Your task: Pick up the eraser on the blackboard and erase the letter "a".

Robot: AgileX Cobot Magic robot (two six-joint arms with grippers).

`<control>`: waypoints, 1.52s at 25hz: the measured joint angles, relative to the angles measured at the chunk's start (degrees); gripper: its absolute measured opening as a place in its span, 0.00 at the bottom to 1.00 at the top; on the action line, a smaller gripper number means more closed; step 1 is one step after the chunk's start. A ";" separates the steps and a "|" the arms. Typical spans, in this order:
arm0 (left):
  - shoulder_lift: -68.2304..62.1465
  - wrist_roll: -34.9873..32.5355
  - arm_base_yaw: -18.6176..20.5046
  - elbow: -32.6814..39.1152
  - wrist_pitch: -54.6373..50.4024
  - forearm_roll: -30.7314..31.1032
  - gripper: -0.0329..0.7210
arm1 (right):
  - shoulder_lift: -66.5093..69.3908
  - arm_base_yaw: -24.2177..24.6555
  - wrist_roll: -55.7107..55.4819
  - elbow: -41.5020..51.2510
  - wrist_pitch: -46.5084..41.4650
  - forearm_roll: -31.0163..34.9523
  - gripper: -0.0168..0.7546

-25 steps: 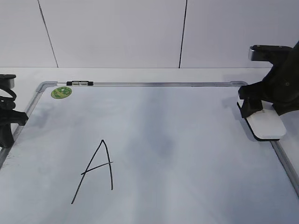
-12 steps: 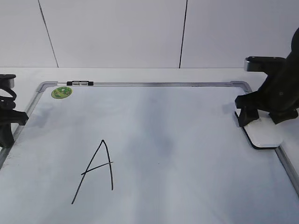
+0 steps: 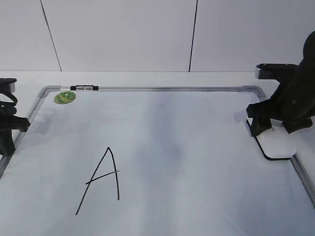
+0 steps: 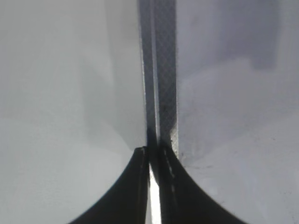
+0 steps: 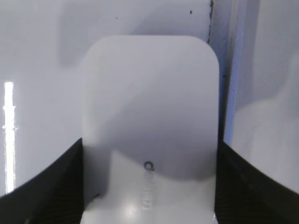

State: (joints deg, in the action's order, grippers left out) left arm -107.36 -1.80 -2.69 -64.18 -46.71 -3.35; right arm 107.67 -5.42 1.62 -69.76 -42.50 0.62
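Observation:
The white eraser (image 3: 278, 145) lies at the right edge of the blackboard (image 3: 187, 147), its dark underside facing down. My right gripper (image 3: 275, 130) straddles its far end. In the right wrist view the eraser (image 5: 149, 102) fills the gap and both fingers of the right gripper (image 5: 149, 142) press its sides. No small letter "a" shows anywhere. My left gripper (image 3: 7, 145) is shut and empty over the board's left frame. In the left wrist view the left gripper (image 4: 152, 150) sits above the frame strip (image 4: 163, 70).
A large capital "A" (image 3: 101, 182) is drawn at the board's lower left. A round green sticker (image 3: 64, 97) sits at the far left corner. The grey frame (image 3: 167, 89) rims the board. A pale wall stands behind.
The right gripper has come down with the eraser, which now sits lower and flatter on the board at its right edge. The left arm has not moved.

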 joint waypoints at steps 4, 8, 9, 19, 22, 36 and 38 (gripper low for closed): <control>0.00 0.00 0.00 0.00 0.00 0.01 0.07 | 0.13 0.00 0.00 -0.63 -1.16 -0.22 0.71; 0.00 0.00 0.00 0.00 0.00 0.01 0.07 | 0.59 0.00 0.00 -2.46 -4.15 -0.62 0.72; 0.00 0.00 0.00 0.00 0.00 0.01 0.07 | 0.70 0.00 0.00 -2.86 -5.02 -0.62 0.73; 0.00 0.00 0.00 0.00 0.00 0.01 0.07 | 0.83 0.00 0.00 -4.36 -7.94 0.14 0.78; 0.00 0.00 0.00 0.00 0.00 0.01 0.07 | 0.83 0.00 -0.10 -5.38 -9.44 0.14 0.78; 0.00 0.00 0.00 0.00 0.04 -0.12 0.07 | 0.83 0.00 -0.86 -24.61 -27.22 1.34 0.79; 0.00 -0.20 0.09 0.00 0.17 -0.33 0.10 | 0.83 0.00 -0.90 -25.94 -27.34 2.13 0.79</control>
State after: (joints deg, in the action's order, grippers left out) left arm -107.36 -2.00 -2.60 -64.18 -46.54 -3.68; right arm 108.50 -5.42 0.73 -95.70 -69.84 2.76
